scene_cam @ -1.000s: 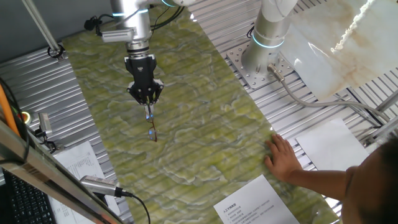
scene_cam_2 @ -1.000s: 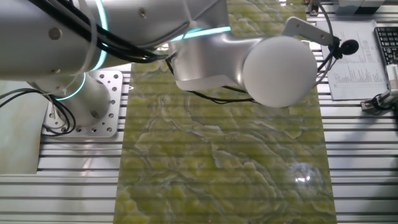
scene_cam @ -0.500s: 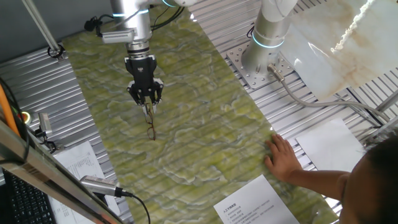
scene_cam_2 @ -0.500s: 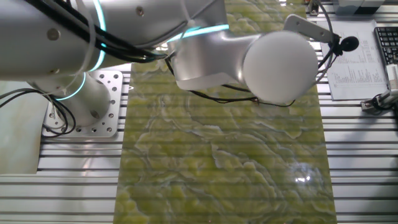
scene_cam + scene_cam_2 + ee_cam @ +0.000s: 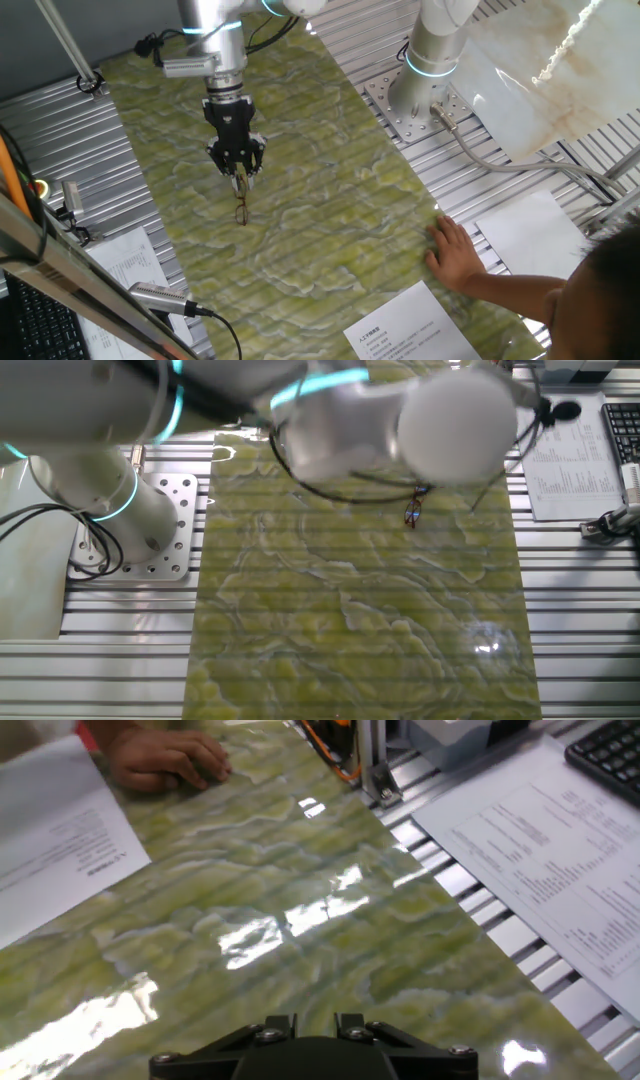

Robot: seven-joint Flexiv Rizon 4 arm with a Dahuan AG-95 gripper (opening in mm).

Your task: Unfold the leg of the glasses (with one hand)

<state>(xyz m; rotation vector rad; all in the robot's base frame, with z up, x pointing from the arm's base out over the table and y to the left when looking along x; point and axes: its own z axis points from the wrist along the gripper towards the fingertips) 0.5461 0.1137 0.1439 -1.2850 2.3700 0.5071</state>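
Note:
In one fixed view my black gripper (image 5: pixel 239 172) points down over the green marbled mat (image 5: pixel 330 200). Its fingers look closed on the top of the thin dark leg, and the glasses (image 5: pixel 241 207) hang below them, close to the mat. In the other fixed view the glasses (image 5: pixel 413 511) show as a small dark frame just under the blurred silver arm (image 5: pixel 400 420); the fingers are hidden there. The hand view shows the gripper's black base (image 5: pixel 310 1055) and the shiny mat; the glasses and the fingertips are out of that view.
A person's hand (image 5: pixel 455 252) rests on the mat's near right edge, and it also shows in the hand view (image 5: pixel 165 760). Printed sheets (image 5: pixel 415 330) (image 5: pixel 560 850), a microphone (image 5: pixel 160 298), a keyboard (image 5: pixel 610 750) and the arm's base (image 5: pixel 435 60) ring the mat.
The arm has shifted and now blurs in the other fixed view, uncovering the glasses there. The hanging glasses have swung from slanting right to hanging nearly straight below the fingers.

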